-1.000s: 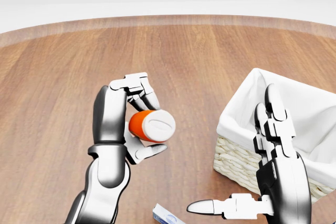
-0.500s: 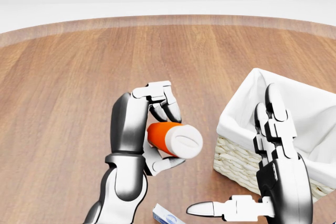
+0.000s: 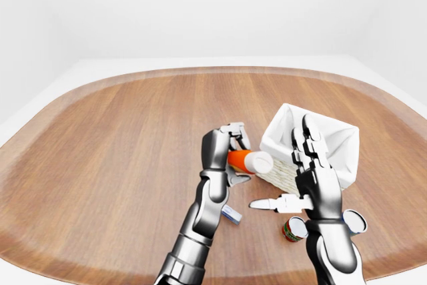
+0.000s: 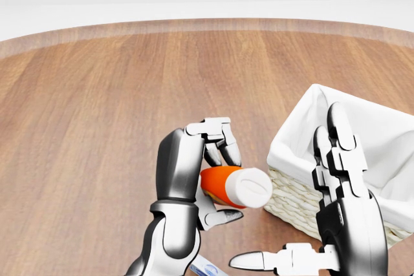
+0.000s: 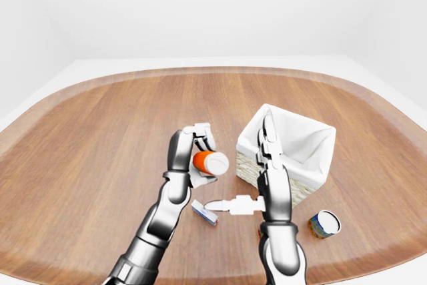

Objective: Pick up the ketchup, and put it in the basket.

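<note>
One hand, the left hand [image 4: 217,159], clenches the ketchup [image 4: 236,185] sideways; it should probably lift higher toward 3 o'clock to clear the basket [image 4: 291,137] rim, while the right hand [image 4: 323,211] hangs splayed, grasping nothing.

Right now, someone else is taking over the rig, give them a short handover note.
Left hand: shut on the ketchup, held on its side above the table, white cap still short of the basket.
Right hand: open, empty, raised between camera and basket.
Done: ketchup picked up and carried toward the basket.
Left: lift it over the rim and release inside the white liner.
</note>
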